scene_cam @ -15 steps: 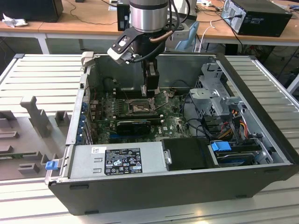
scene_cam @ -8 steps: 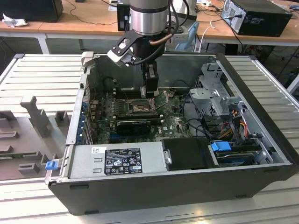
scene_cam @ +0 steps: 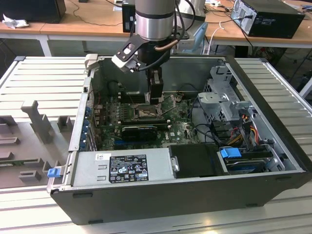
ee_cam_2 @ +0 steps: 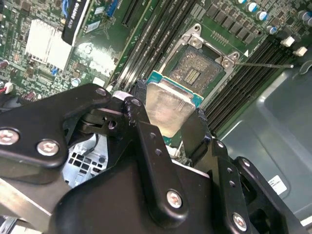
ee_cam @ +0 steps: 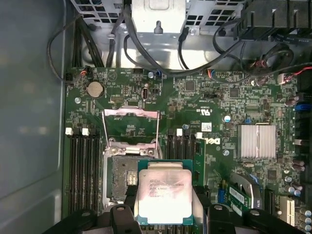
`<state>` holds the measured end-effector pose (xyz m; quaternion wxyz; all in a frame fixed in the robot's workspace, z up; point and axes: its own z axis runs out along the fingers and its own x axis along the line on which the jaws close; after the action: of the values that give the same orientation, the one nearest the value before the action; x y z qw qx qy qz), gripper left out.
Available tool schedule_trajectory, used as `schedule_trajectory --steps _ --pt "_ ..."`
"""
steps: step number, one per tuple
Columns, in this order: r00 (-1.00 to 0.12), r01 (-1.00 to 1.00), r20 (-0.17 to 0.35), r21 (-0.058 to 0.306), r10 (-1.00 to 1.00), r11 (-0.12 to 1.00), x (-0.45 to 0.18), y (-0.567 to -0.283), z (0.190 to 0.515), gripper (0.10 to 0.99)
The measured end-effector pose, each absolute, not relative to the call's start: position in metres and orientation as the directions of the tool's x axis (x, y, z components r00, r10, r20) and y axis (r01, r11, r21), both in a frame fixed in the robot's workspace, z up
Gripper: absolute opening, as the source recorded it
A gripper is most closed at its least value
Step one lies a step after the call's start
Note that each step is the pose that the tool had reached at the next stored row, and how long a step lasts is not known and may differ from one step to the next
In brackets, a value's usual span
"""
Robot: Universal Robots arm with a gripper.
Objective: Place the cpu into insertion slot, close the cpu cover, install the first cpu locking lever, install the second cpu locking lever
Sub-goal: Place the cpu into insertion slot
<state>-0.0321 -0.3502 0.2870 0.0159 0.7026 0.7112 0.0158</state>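
My gripper (scene_cam: 155, 101) reaches down into the open computer case, just above the motherboard. It is shut on the cpu (ee_cam_2: 168, 108), a small square chip with its silver top face showing, held by two opposite edges between the black fingers (ee_cam_2: 196, 130). The cpu (ee_cam: 162, 192) hangs tilted over the insertion slot (ee_cam: 120, 176), shifted a little to one side, so part of the dark socket still shows. In the second wrist view the insertion slot (ee_cam_2: 197, 72) lies just beyond the chip. The cpu cover (ee_cam: 130, 126) is flipped open beside the socket, and a thin lever wire (ee_cam_2: 265, 64) sticks out.
Black memory slots (ee_cam: 83, 165) flank the socket. A long black graphics card (scene_cam: 139, 130) lies close to it, and a silver heat sink (ee_cam: 256, 141) sits on the board. The power supply (scene_cam: 122, 168), drive cage (scene_cam: 224, 105), loose cables (scene_cam: 243, 127) and case walls close in the space.
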Motion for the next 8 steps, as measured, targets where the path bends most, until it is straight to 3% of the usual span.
schedule_trajectory --steps 8 --pt "-0.003 0.999 -0.002 0.038 1.0 0.003 -0.032 -0.348 0.275 0.529"
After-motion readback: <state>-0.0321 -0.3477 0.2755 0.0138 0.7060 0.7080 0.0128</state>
